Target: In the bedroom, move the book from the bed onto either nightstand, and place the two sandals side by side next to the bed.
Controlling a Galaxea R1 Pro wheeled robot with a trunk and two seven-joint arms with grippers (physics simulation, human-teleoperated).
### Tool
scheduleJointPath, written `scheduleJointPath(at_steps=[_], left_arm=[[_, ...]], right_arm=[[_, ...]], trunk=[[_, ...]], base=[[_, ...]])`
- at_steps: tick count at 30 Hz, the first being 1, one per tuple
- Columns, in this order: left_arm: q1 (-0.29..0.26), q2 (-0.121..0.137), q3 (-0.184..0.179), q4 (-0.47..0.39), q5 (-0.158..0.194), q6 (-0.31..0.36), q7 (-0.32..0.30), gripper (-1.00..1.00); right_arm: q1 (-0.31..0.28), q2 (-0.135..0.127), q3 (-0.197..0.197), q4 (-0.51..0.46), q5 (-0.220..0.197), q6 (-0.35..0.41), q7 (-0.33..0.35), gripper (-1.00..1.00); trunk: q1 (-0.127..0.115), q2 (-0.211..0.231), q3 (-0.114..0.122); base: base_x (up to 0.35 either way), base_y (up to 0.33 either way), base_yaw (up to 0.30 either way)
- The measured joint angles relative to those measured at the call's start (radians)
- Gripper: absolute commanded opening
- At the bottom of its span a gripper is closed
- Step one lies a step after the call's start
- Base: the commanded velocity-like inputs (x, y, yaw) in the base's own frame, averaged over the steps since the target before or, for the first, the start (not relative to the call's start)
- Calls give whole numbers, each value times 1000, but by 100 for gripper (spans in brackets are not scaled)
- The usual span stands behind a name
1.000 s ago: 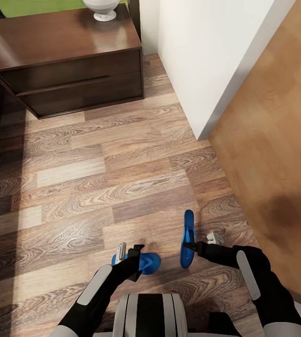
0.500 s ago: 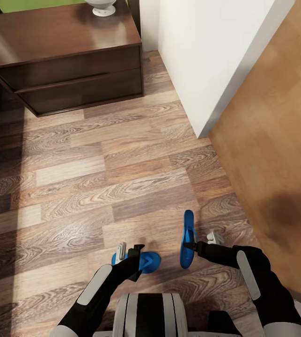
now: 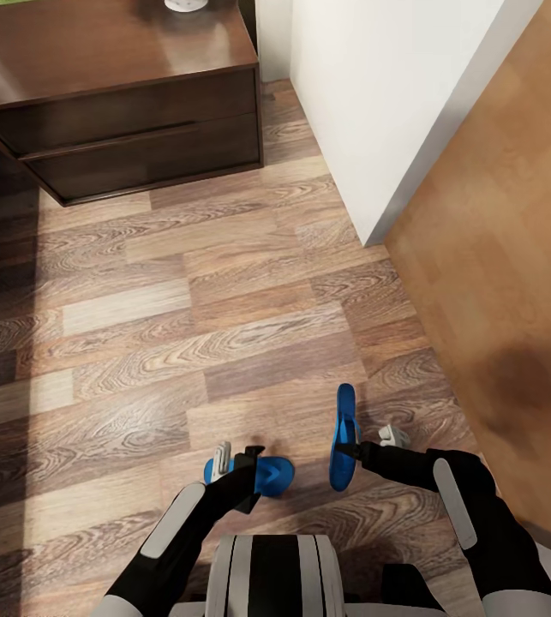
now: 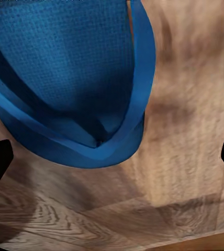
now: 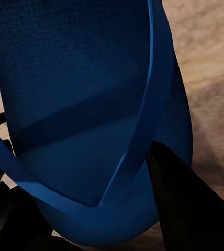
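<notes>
Sandals both carried: left pincer clamps one sandal, right pincer the other sandal. View has sunk toward the floor; placement pending.

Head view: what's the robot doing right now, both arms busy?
Yes. Each arm carries one blue sandal above the plank floor. The left gripper holds the left sandal lying roughly flat; the right gripper holds the right sandal turned on edge. A dark nightstand stands ahead, beside a white wall. Neither sandal has been set down.
</notes>
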Motion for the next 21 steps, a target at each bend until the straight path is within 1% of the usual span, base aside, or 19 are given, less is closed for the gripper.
scheduleJointPath(at_steps=[5, 21], left_arm=[[0, 1, 0, -15, 0, -1, 0, 100], [0, 5, 4, -15, -1, -13, -4, 100]], right_arm=[[0, 0, 0, -2, 0, 0, 0, -100], [0, 0, 0, -8, 0, 0, 0, -100]], trunk=[[0, 0, 0], [0, 0, 0]], base=[[0, 0, 0], [0, 0, 0]])
